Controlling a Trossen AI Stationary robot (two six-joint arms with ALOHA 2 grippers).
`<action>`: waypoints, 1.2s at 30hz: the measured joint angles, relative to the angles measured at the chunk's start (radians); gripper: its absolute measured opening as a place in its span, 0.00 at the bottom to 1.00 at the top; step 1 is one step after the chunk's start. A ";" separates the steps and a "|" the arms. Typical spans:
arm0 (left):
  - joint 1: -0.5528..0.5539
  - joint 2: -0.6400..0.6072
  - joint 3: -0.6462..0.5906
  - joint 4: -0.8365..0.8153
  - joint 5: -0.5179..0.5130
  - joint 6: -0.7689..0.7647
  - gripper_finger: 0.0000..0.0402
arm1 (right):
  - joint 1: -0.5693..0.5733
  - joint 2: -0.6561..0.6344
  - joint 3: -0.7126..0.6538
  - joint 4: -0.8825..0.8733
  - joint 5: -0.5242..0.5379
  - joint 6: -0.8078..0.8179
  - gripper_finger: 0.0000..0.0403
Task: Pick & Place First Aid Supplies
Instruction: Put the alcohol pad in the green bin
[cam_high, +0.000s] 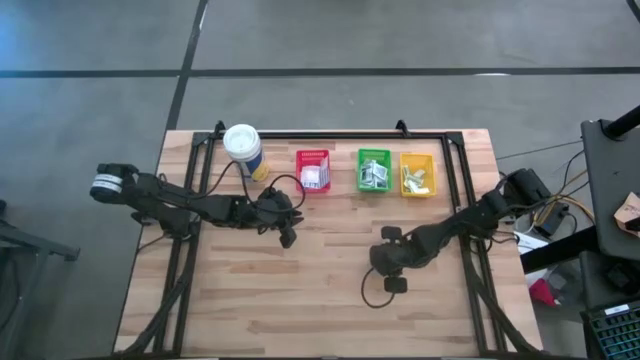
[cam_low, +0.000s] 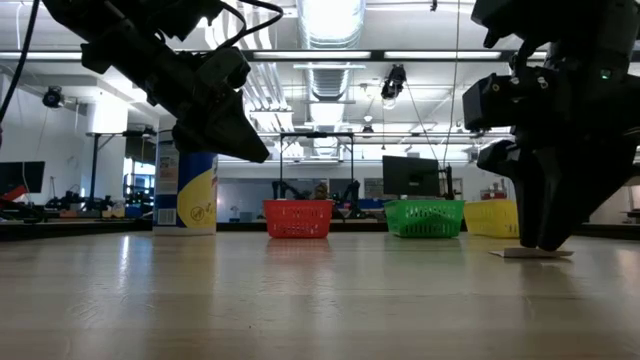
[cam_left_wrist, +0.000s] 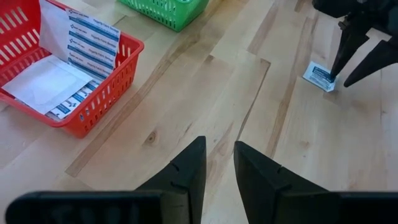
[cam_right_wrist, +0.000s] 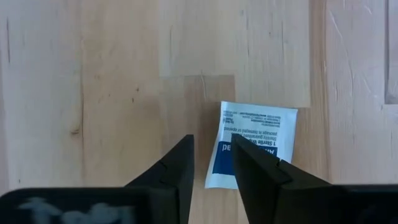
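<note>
on pale planks, flat square paper packet (cam_right_wrist: 254, 144) under spread right pincer (cam_right_wrist: 211, 163)

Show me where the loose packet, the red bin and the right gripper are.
loose packet (cam_right_wrist: 264, 127): right wrist view, printed white face.
red bin (cam_left_wrist: 102, 102): left wrist view, near side wall.
right gripper (cam_right_wrist: 211, 163): right wrist view, gap between fingertips.

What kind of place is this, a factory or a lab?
Probably a robotics lab or workshop: exposed ceiling ducts, a monitor on benches behind, and a wooden table with two robot arms sorting packets into bins.
</note>
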 joint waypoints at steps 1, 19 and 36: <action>0.000 0.000 0.000 0.000 0.000 0.000 0.23 | -0.001 0.000 0.000 0.000 0.000 0.000 0.26; 0.000 0.000 0.000 0.000 0.000 0.000 0.23 | -0.001 0.018 -0.018 0.004 0.005 0.076 0.23; 0.000 0.000 0.000 -0.009 0.000 0.000 0.23 | -0.002 0.008 -0.021 -0.026 0.000 0.063 0.02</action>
